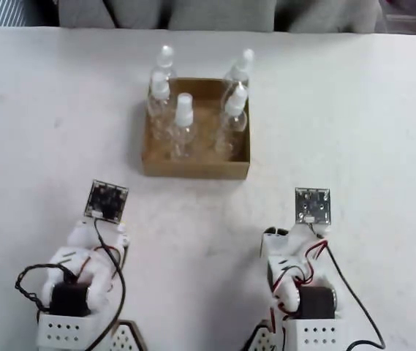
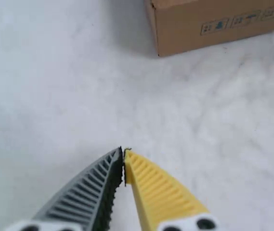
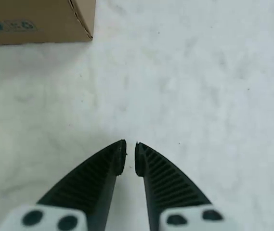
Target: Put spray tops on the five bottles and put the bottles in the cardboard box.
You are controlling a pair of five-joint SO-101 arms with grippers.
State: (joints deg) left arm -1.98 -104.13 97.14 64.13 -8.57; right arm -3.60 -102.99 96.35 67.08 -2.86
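Note:
The cardboard box (image 1: 193,167) stands at the table's middle, and several clear bottles stand upright inside it. Each carries a white spray top, among them one at the front middle (image 1: 184,121) and one at the right (image 1: 234,113). My left gripper (image 2: 123,159), grey and yellow, is shut and empty, low over the bare table short of the box's corner (image 2: 214,24). My right gripper (image 3: 128,155), black, is nearly shut with nothing in it, also short of the box (image 3: 35,21). Both arms (image 1: 91,256) (image 1: 303,270) sit folded at the near edge.
White tabletop (image 1: 354,131) stretches on all sides of the box. Grey chair backs (image 1: 222,13) line the far edge. Loose cables (image 1: 28,281) hang by the arm bases.

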